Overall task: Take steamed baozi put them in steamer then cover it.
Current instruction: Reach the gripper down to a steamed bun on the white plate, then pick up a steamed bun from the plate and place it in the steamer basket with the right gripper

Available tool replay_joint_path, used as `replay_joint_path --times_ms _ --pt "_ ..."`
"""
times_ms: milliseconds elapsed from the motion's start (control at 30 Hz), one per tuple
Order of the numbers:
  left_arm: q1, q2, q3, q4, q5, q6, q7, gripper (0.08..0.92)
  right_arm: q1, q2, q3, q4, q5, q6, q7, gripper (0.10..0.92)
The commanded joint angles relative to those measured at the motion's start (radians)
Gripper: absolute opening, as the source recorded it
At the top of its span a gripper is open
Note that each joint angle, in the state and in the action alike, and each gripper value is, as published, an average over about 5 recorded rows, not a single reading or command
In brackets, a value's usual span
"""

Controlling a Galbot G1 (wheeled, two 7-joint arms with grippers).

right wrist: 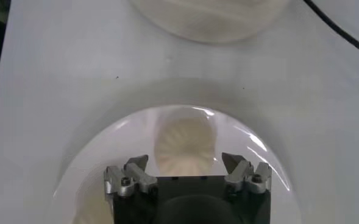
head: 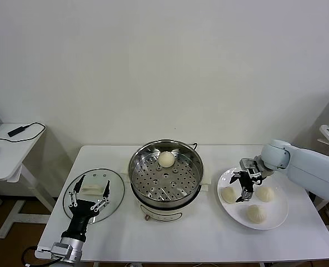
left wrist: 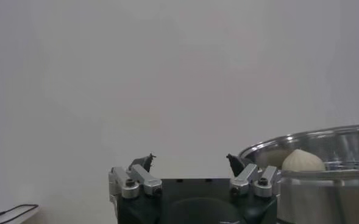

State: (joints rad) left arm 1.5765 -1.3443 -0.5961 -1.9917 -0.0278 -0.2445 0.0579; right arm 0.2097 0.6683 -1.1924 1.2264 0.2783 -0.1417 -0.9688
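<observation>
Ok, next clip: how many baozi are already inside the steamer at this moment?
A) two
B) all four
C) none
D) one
D: a single baozi sits on the perforated tray of the steamer, while the other three still lie on the white plate under the open right gripper.

On the desk before me the steamer stands in the middle with one bun in it. The lid lies to its left, under my left end effector. To its right sits a plate holding three buns, my right end effector above them.
</observation>
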Motion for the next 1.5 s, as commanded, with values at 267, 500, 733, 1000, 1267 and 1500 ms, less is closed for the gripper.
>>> replay_joint_path --times_ms 267,500,733,1000,1267,1500 --pt "0.001 0.001 -0.003 0.005 0.000 -0.005 0.000 0.823 -0.052 0.021 0.027 -0.025 -0.022 -0.009 0.019 0.808" --pt "0.002 0.001 -0.003 0.013 0.000 -0.010 0.000 0.823 -0.060 0.022 0.036 -0.030 -0.023 -0.005 0.023 0.697" --pt "0.000 0.005 -0.005 0.009 -0.006 -0.009 -0.003 0.823 -0.033 0.015 0.029 -0.014 -0.027 -0.003 0.010 0.640" --pt "-0.002 0.012 0.004 -0.002 -0.007 -0.009 -0.003 0.823 0.215 -0.001 -0.034 0.030 -0.023 0.009 -0.155 0.623" --pt "-0.001 0.016 0.017 -0.020 -0.007 -0.012 -0.004 0.823 0.660 0.136 -0.284 0.079 0.168 -0.004 -0.288 0.611" --pt "-0.002 0.018 0.017 -0.026 -0.008 -0.013 -0.007 0.823 0.798 0.356 -0.354 0.141 0.352 -0.083 -0.223 0.611"
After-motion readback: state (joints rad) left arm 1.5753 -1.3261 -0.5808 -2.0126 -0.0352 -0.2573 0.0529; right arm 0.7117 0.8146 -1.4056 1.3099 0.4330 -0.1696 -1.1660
